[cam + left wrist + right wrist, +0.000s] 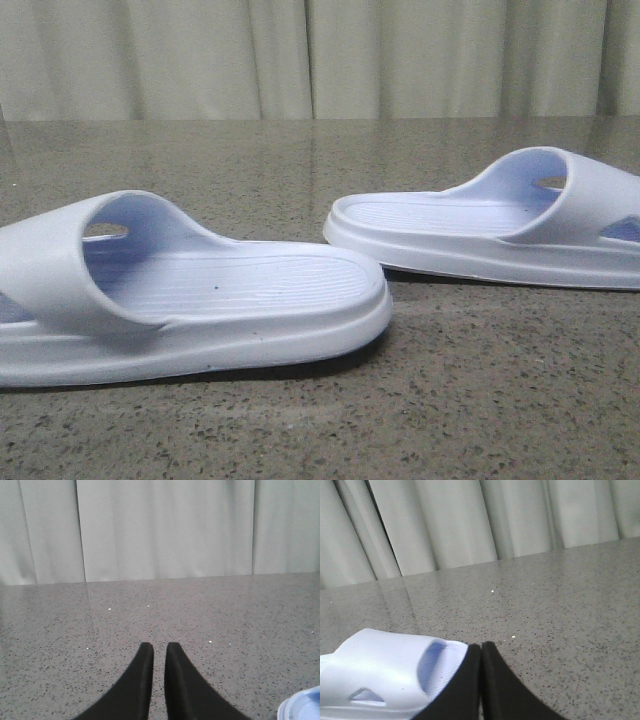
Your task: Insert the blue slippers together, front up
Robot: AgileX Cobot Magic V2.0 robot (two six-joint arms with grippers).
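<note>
While both slippers lie flat on the counter (pixel 300 160), the job looks like it has not really started. The near slipper (pixel 190 290) sits at about 8 o'clock in the front view, with its heel end pointing toward 3 o'clock. The far slipper (pixel 500 225) sits at about 2 o'clock, with its heel end pointing toward 9 o'clock. Their heel ends overlap in the front view, and neither one is tucked into the other. So all of it is left to do: pick them up, turn them front up, and push them together.

No arm shows in the front view. In the left wrist view, the left tool (pixel 159 647) has its two black fingers nearly together, with only a thin gap and nothing between them. A small corner of a slipper peeks in at about 5 o'clock in that picture. In the right wrist view, the right tool (pixel 481 646) has its fingers pressed tight together and grips nothing. A slipper lies just beside it on the 8 o'clock side, but I cannot tell if they touch.

The counter is gray stone with little dark and white specks, a bit shiny. Behind it hangs a pale curtain (pixel 320 55) with long folds. I think the speckled top is hard and smooth, so a slipper may slide when pushed.
</note>
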